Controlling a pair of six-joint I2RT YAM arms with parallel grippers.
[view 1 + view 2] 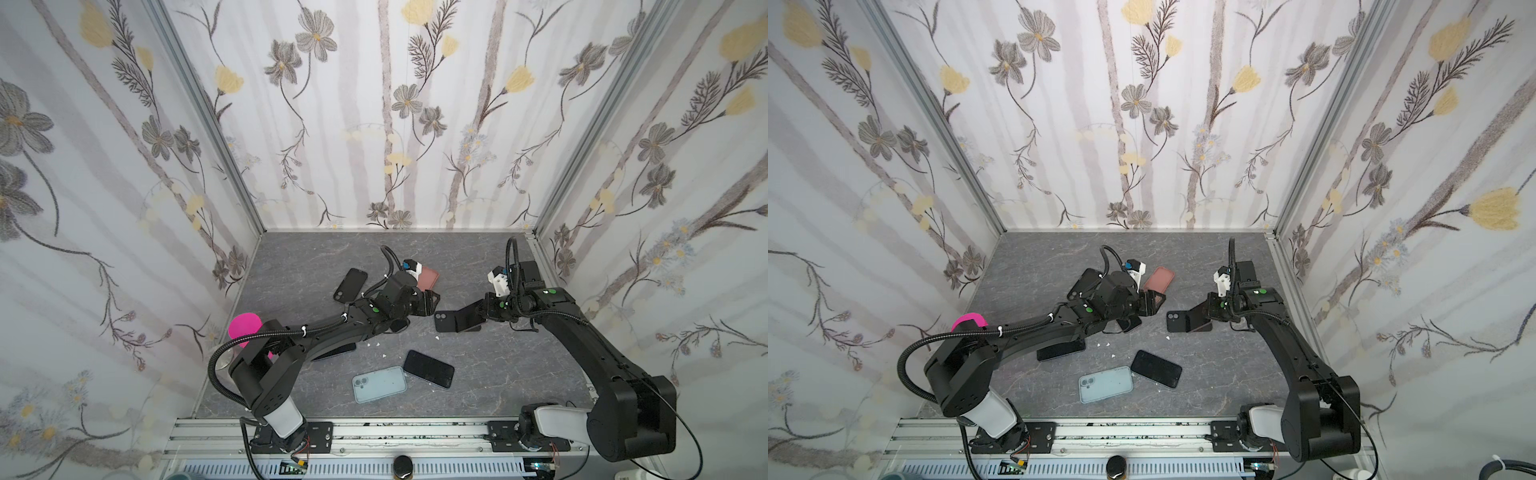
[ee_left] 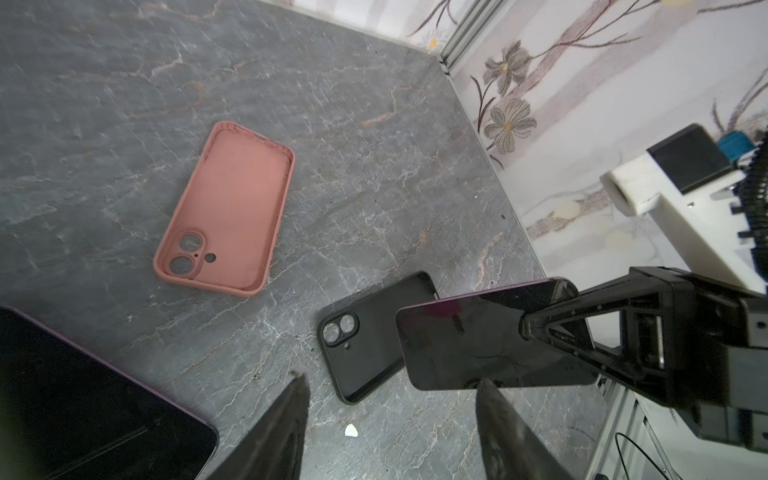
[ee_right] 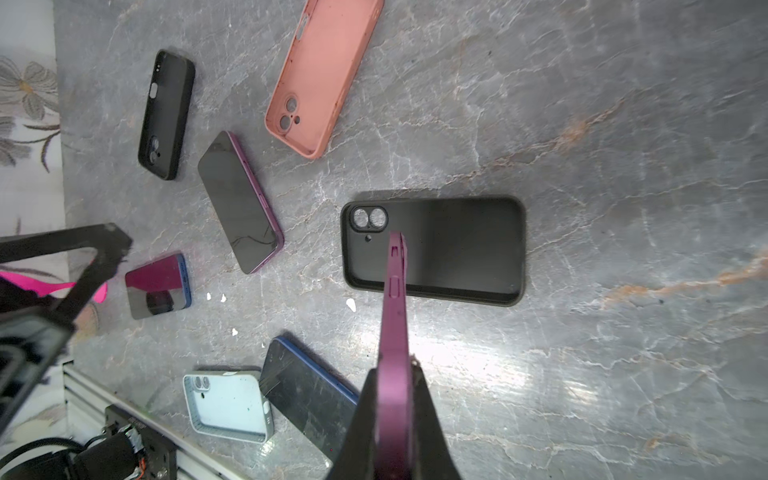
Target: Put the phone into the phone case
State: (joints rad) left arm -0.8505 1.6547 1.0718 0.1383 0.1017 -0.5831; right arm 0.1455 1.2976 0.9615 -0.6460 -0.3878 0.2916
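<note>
My right gripper is shut on one end of a purple phone, which it holds on edge. In the left wrist view the phone shows its dark screen. Its free end hangs over an empty black phone case that lies open side up on the table. In both top views the case sits just left of the right gripper. My left gripper is open and holds nothing. It hovers left of the case, and one finger is near the phone's lower edge.
A pink case lies behind the left gripper. Another black case lies at the back left. A light blue case and a dark phone lie near the front. Another purple phone lies under the left arm. A pink cup stands at left.
</note>
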